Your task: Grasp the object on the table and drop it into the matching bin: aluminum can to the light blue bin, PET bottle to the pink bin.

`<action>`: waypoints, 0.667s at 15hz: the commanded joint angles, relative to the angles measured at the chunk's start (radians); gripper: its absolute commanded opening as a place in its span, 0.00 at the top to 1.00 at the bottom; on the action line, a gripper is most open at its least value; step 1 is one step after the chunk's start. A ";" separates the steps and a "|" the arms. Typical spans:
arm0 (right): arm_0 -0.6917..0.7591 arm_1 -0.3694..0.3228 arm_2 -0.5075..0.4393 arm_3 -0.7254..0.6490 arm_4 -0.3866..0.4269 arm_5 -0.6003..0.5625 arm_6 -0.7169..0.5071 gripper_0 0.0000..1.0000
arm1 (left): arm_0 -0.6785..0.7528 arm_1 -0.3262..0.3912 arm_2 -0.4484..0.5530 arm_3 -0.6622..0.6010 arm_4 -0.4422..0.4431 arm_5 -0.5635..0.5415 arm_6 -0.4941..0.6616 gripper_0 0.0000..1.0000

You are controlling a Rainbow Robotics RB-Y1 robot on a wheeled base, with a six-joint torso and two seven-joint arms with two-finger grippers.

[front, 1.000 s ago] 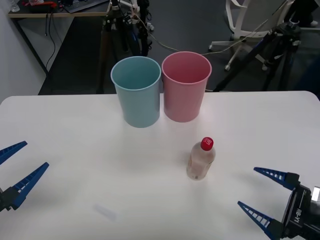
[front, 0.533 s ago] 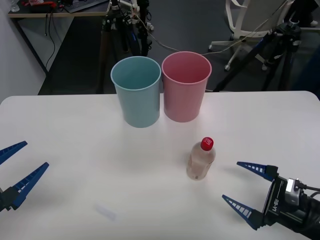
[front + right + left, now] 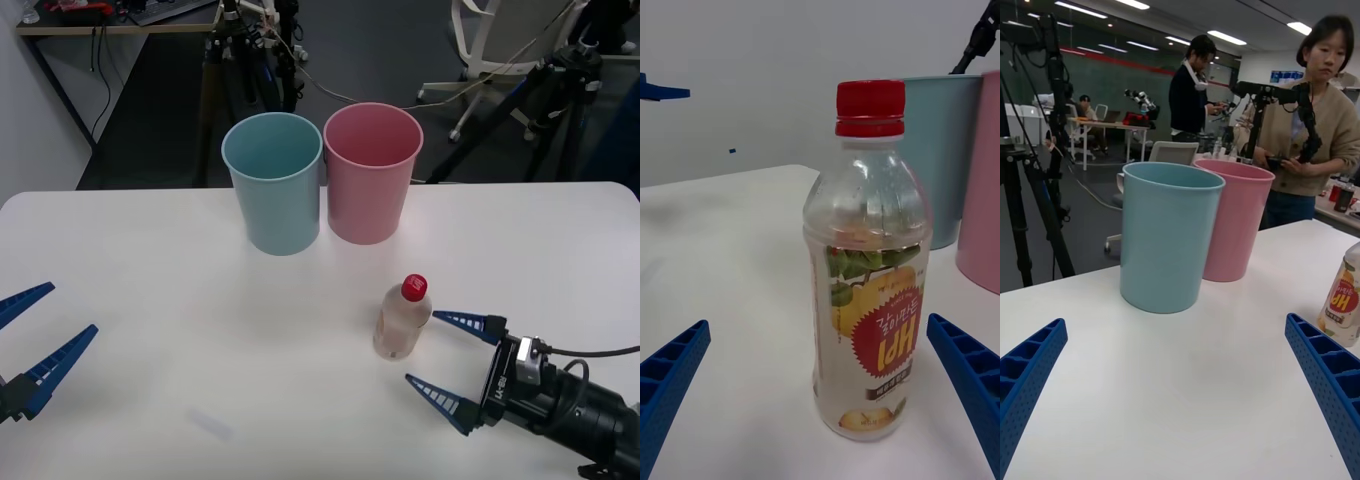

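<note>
We see one bottle (image 3: 402, 320) standing upright on the white table (image 3: 150, 270), in front of two bins: one blue bin (image 3: 273, 183) and one pink bin (image 3: 371, 173), side by side. The bottle has a red cap and Korean writing. Our right gripper (image 3: 456, 358) sits just beside it, fingers apart. Our left gripper (image 3: 35, 334) waits far off, fingers apart too.

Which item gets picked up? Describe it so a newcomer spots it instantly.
On the white table, two tall bins stand side by side: light blue bin, pink bin. In front of the pink one stands the PET bottle: small, clear, red-capped, far shorter than either bin.
</note>
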 commanded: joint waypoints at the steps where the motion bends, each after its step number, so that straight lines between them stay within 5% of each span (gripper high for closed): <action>1: -0.023 0.022 0.000 0.022 0.004 0.033 0.000 0.00 | 0.000 0.000 0.000 0.000 0.000 0.000 0.000 0.00; 10: -0.066 0.105 0.003 0.022 0.045 0.124 -0.023 0.00 | 0.000 0.000 0.000 0.000 0.000 0.000 0.000 0.00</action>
